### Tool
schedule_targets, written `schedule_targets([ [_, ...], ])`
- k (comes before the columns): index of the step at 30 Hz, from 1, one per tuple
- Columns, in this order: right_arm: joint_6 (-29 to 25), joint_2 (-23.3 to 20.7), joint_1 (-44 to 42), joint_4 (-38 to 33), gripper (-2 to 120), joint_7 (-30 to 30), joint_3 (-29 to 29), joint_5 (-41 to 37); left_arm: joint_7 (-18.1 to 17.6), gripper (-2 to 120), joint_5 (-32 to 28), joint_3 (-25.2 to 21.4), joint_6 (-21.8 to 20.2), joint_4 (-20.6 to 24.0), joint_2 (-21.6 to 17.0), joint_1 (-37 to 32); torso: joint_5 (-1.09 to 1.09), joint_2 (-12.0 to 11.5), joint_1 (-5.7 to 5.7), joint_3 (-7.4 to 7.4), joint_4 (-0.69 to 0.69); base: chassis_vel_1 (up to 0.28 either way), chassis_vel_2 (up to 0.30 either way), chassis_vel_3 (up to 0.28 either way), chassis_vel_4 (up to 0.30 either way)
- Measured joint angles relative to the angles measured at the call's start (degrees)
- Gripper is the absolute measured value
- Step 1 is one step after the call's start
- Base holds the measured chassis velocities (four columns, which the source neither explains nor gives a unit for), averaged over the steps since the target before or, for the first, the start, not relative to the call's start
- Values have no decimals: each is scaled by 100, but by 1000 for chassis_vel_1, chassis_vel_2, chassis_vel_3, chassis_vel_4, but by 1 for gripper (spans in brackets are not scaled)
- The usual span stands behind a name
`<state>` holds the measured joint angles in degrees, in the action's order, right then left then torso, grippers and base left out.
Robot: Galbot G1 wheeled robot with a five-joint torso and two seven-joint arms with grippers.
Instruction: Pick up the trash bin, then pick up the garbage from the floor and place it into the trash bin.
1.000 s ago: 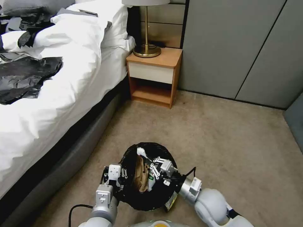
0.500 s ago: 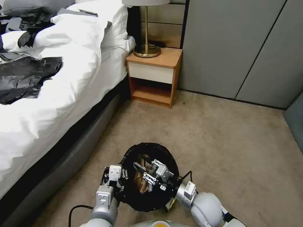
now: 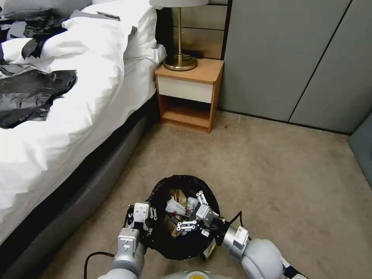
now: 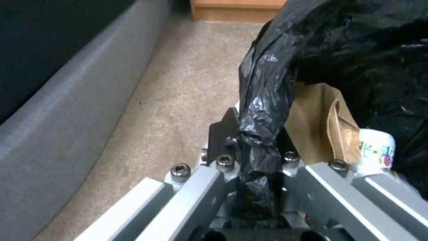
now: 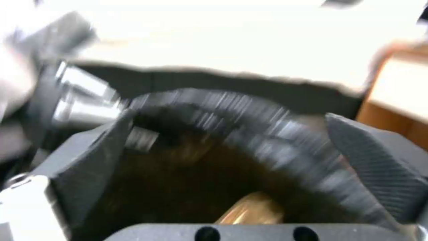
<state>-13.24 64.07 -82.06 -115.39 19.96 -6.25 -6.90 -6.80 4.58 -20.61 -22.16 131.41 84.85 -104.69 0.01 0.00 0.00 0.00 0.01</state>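
We are holding the trash bin (image 3: pixel 182 217) by its rim: our left gripper (image 4: pixel 249 157) is clamped on the folded edge of the black bag (image 4: pixel 263 110), with the bin's opening just to its inner side. A second ago our right gripper (image 3: pixel 190 214) was carrying a white scrap over the bin; now its fingers (image 5: pixel 374 167) are standing wide apart with nothing between them, and a crumpled white piece (image 3: pixel 175 207) is lying inside the liner just beside them, on the far side from the wrist. We are judging that the piece has just been let go into the bin, so this drop looks done. The right wrist view is smeared by motion, so we are only fairly sure the brown paper bag (image 4: pixel 321 127) and a small white labelled bottle (image 4: pixel 377 150) are sitting below the open fingers. The carpet (image 3: pixel 271 166) ahead of both grippers is looking free of litter.
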Motion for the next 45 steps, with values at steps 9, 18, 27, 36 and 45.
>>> schedule_targets([
  [9,205,347,-975,-1604,114,-1161,-1700,43,-3,1,-150,-229,5,-2,-90,84,-2,1,0,0,-1,0,0,0,0],
  [18,235,589,-1981,-1311,106,-1831,-2906,115,-26,1,-471,-524,-39,48,-273,158,0,0,0,0,-1,0,0,0,0],
  [27,52,613,-1963,-745,100,-1879,-3045,-59,-38,1,-492,-536,-53,69,-266,144,0,0,0,0,0,0,0,0,0],
  [36,-30,675,-1903,-617,100,-1861,-2935,-95,-40,1,-457,-479,-61,83,-199,127,-1,0,0,0,-1,0,0,0,0],
  [45,68,716,-1853,-599,100,-1837,-2772,-100,-38,1,-443,-460,-61,80,-182,130,-1,0,0,0,-1,0,0,0,0],
])
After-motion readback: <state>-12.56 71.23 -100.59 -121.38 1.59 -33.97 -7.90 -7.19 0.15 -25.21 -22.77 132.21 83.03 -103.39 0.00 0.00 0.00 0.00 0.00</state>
